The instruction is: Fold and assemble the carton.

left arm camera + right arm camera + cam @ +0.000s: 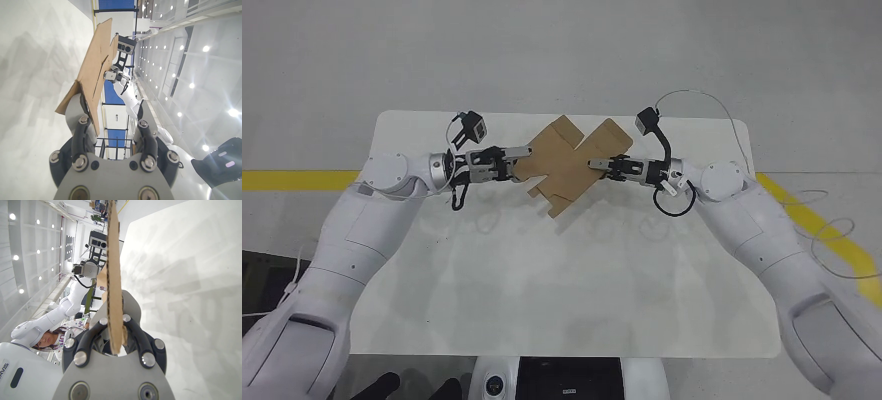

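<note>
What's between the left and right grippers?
The flat brown cardboard carton spans from left gripper to right gripper, seen in top view.

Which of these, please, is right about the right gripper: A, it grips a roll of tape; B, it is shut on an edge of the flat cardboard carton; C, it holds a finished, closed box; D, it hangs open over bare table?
B: in the right wrist view the right gripper has its fingers closed on either side of the carton, which is a flat sheet.
</note>
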`<action>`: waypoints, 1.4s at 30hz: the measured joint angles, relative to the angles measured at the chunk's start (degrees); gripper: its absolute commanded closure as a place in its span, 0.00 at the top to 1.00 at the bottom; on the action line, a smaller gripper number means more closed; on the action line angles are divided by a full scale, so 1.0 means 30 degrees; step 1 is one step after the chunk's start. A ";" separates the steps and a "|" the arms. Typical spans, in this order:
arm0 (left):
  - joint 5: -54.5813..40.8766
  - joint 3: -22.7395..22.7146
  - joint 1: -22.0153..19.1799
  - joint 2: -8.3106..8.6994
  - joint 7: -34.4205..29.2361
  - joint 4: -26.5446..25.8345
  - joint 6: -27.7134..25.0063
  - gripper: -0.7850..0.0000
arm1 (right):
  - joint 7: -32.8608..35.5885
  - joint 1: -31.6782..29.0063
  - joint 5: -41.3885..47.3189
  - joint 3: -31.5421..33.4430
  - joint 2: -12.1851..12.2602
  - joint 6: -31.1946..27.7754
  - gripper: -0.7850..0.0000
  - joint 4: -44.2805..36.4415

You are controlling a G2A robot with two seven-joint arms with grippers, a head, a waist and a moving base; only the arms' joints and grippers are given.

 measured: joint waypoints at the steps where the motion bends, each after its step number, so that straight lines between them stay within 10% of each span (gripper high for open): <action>1: 0.0074 0.0019 -0.0024 -0.0031 0.0006 0.0090 0.0004 0.41 | 0.0018 -0.0019 -0.0059 0.0061 -0.0014 0.0009 0.00 -0.0004; 11: 0.1166 0.0236 -0.0313 -0.0318 -0.0256 0.0935 -0.0162 0.33 | 0.0303 -0.0225 -0.0571 0.0609 -0.0206 0.0305 0.00 -0.0076; 16: 0.1462 0.0225 -0.0393 -0.0439 -0.0332 0.1298 -0.0255 0.00 | 0.0383 -0.0287 -0.0875 0.0888 -0.0293 0.0422 0.00 -0.0045; 23: 0.1871 0.0192 -0.0442 -0.0571 -0.0588 0.1505 -0.0292 0.00 | 0.0444 -0.0423 -0.1268 0.1291 -0.0391 0.0526 0.00 -0.0097; 25: 0.1916 0.0177 -0.0452 -0.0607 -0.0633 0.1542 -0.0261 0.00 | 0.0439 -0.0470 -0.1347 0.1390 -0.0413 0.0562 0.41 -0.0118; 26: 0.1916 0.0160 -0.0456 -0.0624 -0.0670 0.1550 -0.0257 0.00 | 0.0437 -0.0496 -0.1371 0.1447 -0.0422 0.0606 1.00 -0.0113; 42: 0.2023 -0.1284 -0.0764 -0.0298 -0.4387 0.0680 -0.1501 0.00 | 0.2784 -0.0933 -0.2536 0.4213 0.0656 -0.0840 1.00 0.0229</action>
